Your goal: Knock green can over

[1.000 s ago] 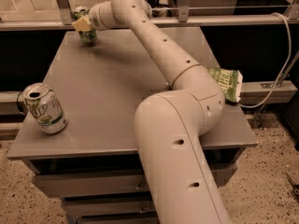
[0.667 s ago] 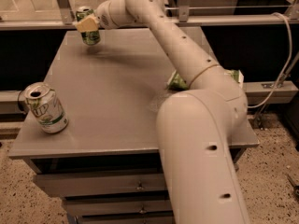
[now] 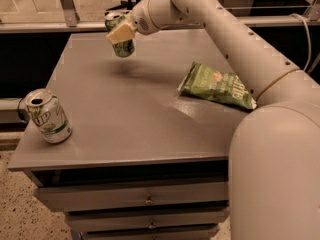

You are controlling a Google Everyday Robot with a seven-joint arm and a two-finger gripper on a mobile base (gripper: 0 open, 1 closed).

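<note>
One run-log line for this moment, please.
gripper: at green can, far side of table | green can: not down | 7UP can: front left | bag: right

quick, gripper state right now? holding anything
gripper: at the back, right against the tilted slim dark green aluminium can; closed and holding it.

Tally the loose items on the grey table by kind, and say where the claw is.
Drink cans: 2 (slim dark green aluminium can, white-and-green 7UP can)
Crisp bags: 1 (flat green crisp bag)
Total: 3
Claw: at the dark green can, over the grey table's far side.
</note>
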